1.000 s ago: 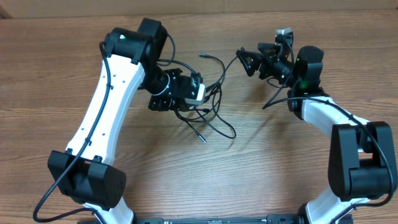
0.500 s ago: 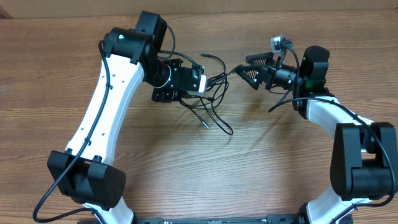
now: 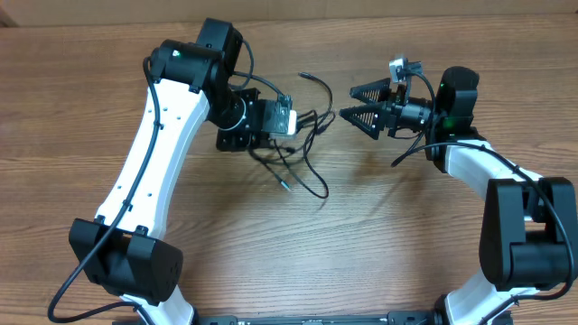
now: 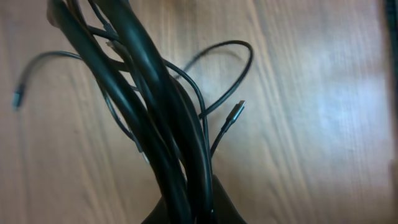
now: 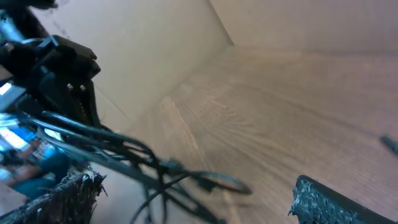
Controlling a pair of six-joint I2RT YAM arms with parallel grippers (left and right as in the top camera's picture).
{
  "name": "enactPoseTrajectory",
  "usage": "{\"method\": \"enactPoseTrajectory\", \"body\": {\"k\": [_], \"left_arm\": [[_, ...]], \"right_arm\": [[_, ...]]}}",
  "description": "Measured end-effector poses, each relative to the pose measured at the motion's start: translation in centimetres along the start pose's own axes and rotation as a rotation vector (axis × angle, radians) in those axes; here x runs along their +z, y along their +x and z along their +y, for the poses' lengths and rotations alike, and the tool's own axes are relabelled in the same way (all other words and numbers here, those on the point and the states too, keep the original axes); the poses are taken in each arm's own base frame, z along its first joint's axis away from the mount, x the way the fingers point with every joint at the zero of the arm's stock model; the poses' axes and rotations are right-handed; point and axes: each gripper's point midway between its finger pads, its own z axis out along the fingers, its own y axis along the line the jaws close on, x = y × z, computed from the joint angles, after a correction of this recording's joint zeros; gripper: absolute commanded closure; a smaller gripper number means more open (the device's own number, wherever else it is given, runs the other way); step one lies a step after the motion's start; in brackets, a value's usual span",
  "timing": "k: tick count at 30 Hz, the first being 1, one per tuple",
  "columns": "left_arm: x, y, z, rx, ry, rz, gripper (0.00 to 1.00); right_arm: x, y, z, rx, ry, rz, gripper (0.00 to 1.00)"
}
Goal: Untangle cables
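At frame centre, the left gripper clamps the cables in its jaws, loops hanging over the desk. To their right, the right gripper holds its jaws wide.

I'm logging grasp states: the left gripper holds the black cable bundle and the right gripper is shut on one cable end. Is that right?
Not quite. The right gripper is open, its fingers spread with nothing clamped between them, as the overhead and right wrist views show. The left gripper does hold the black cable bundle.
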Motion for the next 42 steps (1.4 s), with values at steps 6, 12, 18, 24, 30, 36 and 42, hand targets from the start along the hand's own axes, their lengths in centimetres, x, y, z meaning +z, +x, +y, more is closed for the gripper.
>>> {"method": "enactPoseTrajectory", "body": {"k": [6, 12, 18, 24, 30, 36, 42], "left_arm": [[0.0, 0.5, -1.5, -0.027, 0.058, 0.026, 0.96], [0.6, 0.6, -1.5, -0.037, 0.084, 0.021, 0.96], [1.8, 0.4, -1.1, -0.031, 0.106, 0.015, 0.96], [3.0, -1.3, -1.9, 0.026, 0.142, 0.018, 0.96], [3.2, -1.7, -2.0, 0.057, 0.145, 0.013, 0.96], [3.2, -2.0, -1.5, 0.071, 0.125, -0.003, 0.96], [3.3, -2.5, -1.2, 0.077, 0.112, -0.03, 0.96]], "right_arm": [[0.0, -0.7, 0.3, -0.224, -0.006, -0.017, 0.0], [0.3, -0.8, 1.1, -0.351, -0.045, -0.019, 0.0], [2.7, 0.4, 4.0, -0.38, -0.166, 0.013, 0.0], [5.0, 1.7, 6.6, -0.391, -0.258, 0.042, 0.0], [5.5, 2.8, 7.0, -0.329, -0.278, 0.074, 0.0], [6.3, 3.8, 7.8, -0.284, -0.301, 0.102, 0.01], [6.9, 4.2, 8.4, -0.278, -0.317, 0.115, 0.27]]}}
